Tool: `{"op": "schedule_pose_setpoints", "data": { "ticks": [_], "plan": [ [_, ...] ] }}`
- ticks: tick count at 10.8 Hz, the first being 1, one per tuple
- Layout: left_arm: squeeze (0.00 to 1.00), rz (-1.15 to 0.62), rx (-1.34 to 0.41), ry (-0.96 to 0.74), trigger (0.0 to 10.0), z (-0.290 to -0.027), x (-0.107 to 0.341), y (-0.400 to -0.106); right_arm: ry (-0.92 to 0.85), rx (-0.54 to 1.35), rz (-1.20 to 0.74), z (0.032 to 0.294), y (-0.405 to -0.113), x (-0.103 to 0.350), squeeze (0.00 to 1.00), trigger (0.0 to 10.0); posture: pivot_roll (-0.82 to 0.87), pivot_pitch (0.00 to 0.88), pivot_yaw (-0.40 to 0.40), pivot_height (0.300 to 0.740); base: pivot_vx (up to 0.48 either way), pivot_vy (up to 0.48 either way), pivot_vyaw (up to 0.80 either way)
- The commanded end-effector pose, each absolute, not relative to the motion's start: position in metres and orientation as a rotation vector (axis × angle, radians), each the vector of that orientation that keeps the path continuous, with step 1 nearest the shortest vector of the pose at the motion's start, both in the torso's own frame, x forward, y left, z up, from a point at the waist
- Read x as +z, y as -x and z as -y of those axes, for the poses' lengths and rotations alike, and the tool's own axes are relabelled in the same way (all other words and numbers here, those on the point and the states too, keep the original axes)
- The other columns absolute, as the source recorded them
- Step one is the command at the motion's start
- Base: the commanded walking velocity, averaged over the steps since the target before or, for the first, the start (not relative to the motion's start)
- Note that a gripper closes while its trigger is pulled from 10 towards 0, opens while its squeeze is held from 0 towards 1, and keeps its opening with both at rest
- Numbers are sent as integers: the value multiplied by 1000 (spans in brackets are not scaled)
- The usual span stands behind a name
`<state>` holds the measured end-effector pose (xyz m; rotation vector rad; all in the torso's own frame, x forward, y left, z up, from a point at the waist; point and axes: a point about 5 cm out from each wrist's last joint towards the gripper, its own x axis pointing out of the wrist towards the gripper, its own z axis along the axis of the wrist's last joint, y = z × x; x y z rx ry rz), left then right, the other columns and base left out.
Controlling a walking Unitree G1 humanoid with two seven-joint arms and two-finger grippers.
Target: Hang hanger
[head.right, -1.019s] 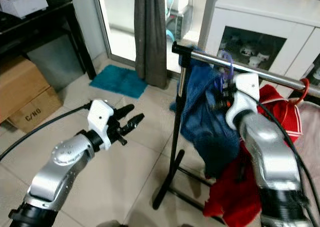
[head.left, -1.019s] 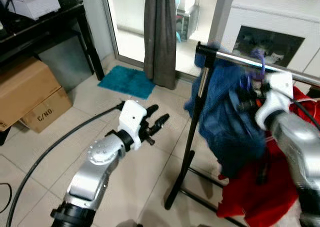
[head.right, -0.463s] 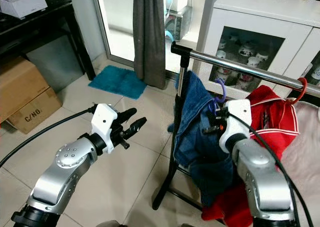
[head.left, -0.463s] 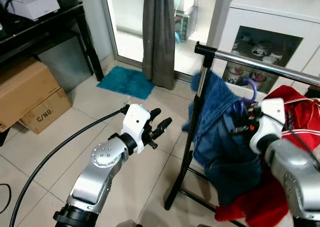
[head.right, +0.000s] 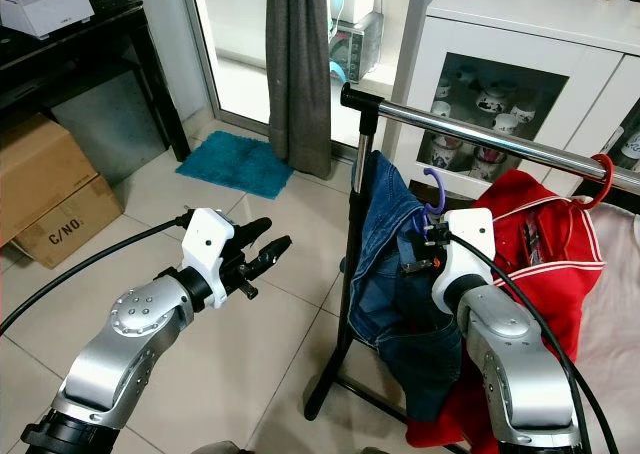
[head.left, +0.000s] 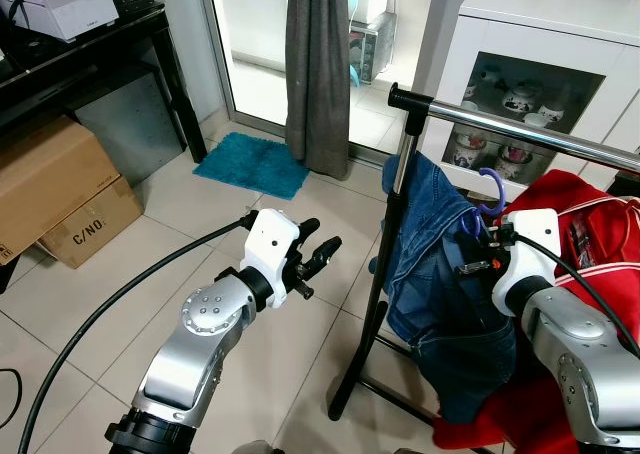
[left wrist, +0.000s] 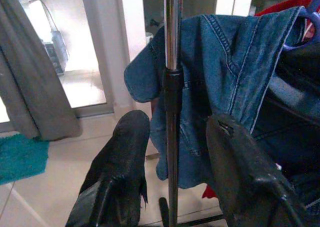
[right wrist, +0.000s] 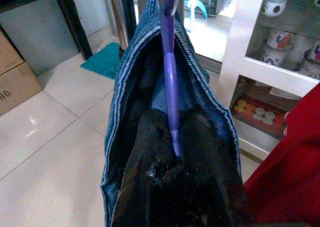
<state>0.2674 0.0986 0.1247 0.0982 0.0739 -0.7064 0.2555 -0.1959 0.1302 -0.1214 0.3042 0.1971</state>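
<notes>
Landmark = the clothes rail (head.right: 500, 139), chrome bar on a black upright post.

My right gripper (right wrist: 172, 152) is below the rail, near its post end, fingers pinched tight on the stem of the purple hanger (head.right: 434, 189). Wrist cam shows the purple shaft running straight up from between my two black fingers (right wrist: 150, 137). The hook of the hanger curls up just under the bar, not over it and not touching it afaict. So it's not hung yet.

The denim jacket (head.right: 385, 274) is draped on that hanger and hangs down w/ it, right beside the rail's post, collar wrapping round my fingers.

Further along the rail, away from the post end, a red garment (head.right: 545, 264) hangs on a red hanger (head.right: 603, 174) whose hook sits over the bar.

My left gripper (head.left: 318, 254) is out on the far side of the post from the jacket, lower than the bar, above the tile floor (head.left: 120, 274). Fingers spread apart w/ nothing in them; its wrist cam looks straight at the post w/ the denim behind.

Behind the rail: white cabinet (head.right: 520, 84) w/ cups behind glass. Off past the post end: grey curtain (head.right: 297, 64), teal mat (head.right: 235, 164), cardboard boxes (head.left: 60, 194).
</notes>
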Motion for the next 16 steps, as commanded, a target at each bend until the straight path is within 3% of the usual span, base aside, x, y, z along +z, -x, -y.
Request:
{"op": "schedule_pose_setpoints", "data": {
  "ticks": [1, 13, 16],
  "plan": [
    [0, -74, -698, -107, 10000, -101, 126, -267, 128, 200, -251, 193, -257, 140, 0, 0, -8, 0, 27, 740, 0, 0, 0],
    [0, -73, -696, -123, 10000, -103, 125, -268, 128, 232, -252, 185, -262, 136, 0, 0, -1, 0, 14, 740, 0, 0, 0],
    [0, -77, -700, -127, 10000, -102, 125, -268, 130, 237, -250, 184, -263, 136, 0, 0, -2, 0, 17, 740, -263, 0, 0]
  ]
}}
